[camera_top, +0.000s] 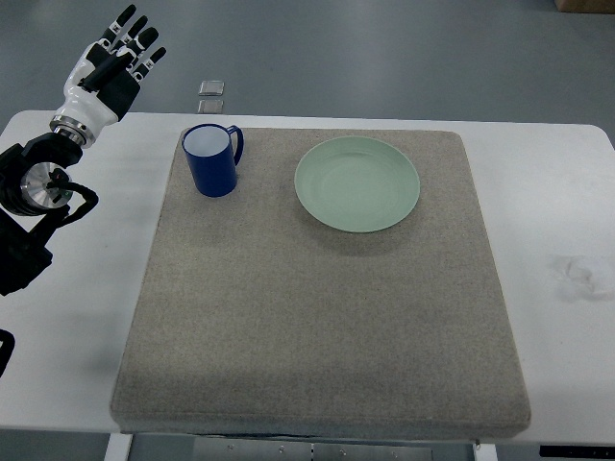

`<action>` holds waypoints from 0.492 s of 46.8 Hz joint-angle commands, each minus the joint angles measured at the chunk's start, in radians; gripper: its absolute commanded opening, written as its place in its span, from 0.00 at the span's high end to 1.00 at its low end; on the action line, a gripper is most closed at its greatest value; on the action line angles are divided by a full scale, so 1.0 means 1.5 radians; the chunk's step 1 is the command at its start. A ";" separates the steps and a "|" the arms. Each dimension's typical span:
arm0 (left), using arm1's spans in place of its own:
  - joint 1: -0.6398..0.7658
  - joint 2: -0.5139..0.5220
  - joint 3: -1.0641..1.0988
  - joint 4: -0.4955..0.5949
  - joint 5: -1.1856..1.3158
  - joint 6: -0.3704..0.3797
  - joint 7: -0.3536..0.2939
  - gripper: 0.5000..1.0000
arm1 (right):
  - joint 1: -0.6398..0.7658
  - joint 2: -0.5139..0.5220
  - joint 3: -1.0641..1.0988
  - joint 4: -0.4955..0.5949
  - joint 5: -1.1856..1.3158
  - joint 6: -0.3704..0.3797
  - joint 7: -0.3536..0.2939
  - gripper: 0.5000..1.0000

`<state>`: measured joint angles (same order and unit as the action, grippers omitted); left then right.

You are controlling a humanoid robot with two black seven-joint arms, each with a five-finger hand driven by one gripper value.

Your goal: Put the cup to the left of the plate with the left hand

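The left arm comes in from the picture's left edge and rises along the table's (577, 192) left edge toward its far left corner. Its dark joints and a round metal wrist part sit low, and a white cuff leads up to the left hand (113, 65). The hand hangs past the far left corner, fingers (144, 43) straight, slightly spread, holding nothing. The right arm does not show.
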<state>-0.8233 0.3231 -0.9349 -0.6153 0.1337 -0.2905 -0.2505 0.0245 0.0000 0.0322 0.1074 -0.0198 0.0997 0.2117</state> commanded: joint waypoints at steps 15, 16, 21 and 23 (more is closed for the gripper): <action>-0.008 -0.029 -0.004 0.020 0.001 0.008 -0.002 0.01 | 0.000 0.000 0.000 0.000 0.000 0.000 0.000 0.14; -0.010 -0.031 -0.005 0.020 0.001 0.008 -0.002 0.01 | 0.000 0.000 0.000 0.000 0.000 0.000 0.000 0.14; -0.022 -0.033 -0.005 0.020 0.001 0.010 -0.004 0.01 | 0.000 0.000 0.000 0.000 0.000 0.000 0.000 0.14; -0.023 -0.033 -0.005 0.020 0.001 0.014 -0.005 0.01 | 0.000 0.000 0.001 0.000 0.001 0.000 0.000 0.14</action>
<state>-0.8528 0.2733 -0.9418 -0.5859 0.1349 -0.2773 -0.2552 0.0246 0.0000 0.0322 0.1074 -0.0198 0.0997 0.2117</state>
